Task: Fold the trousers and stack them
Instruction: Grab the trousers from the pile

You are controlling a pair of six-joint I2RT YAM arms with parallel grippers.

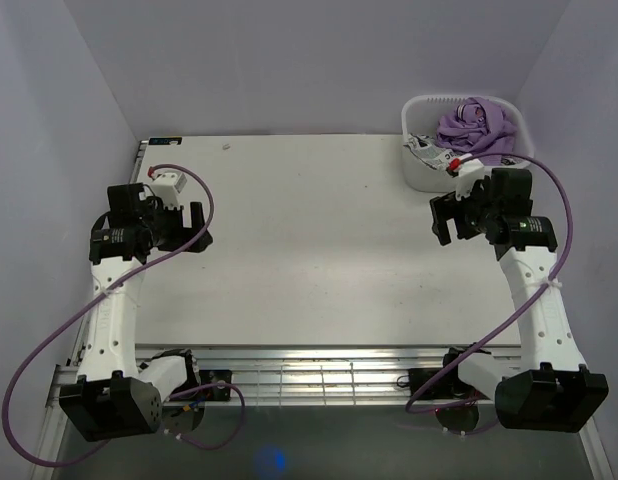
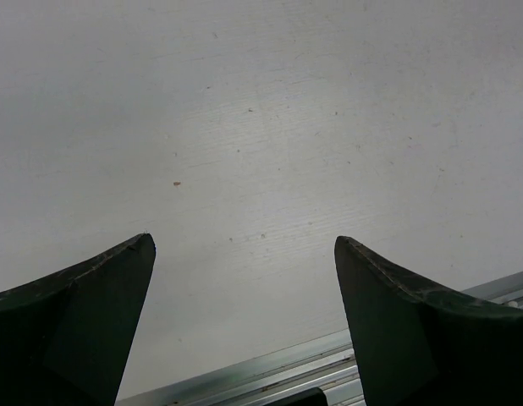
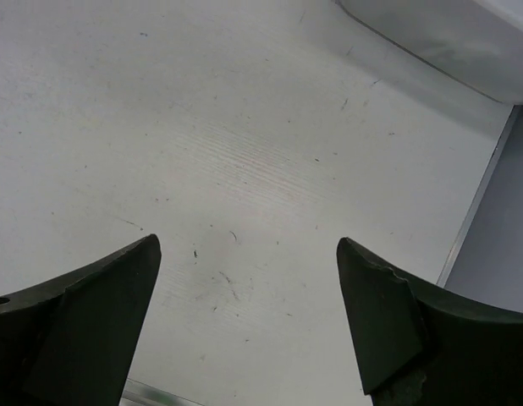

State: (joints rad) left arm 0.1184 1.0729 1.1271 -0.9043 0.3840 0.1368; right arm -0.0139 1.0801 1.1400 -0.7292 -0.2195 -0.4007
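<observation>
Lilac trousers (image 1: pixel 474 125) inside corner basket (image 1: pixel 419 178)

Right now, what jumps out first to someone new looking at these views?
The lilac trousers sit bunched in the white basket at the table's far right corner, not yet laid out. The left gripper and right gripper hang open over the white table, one at each side, holding nothing.
</observation>
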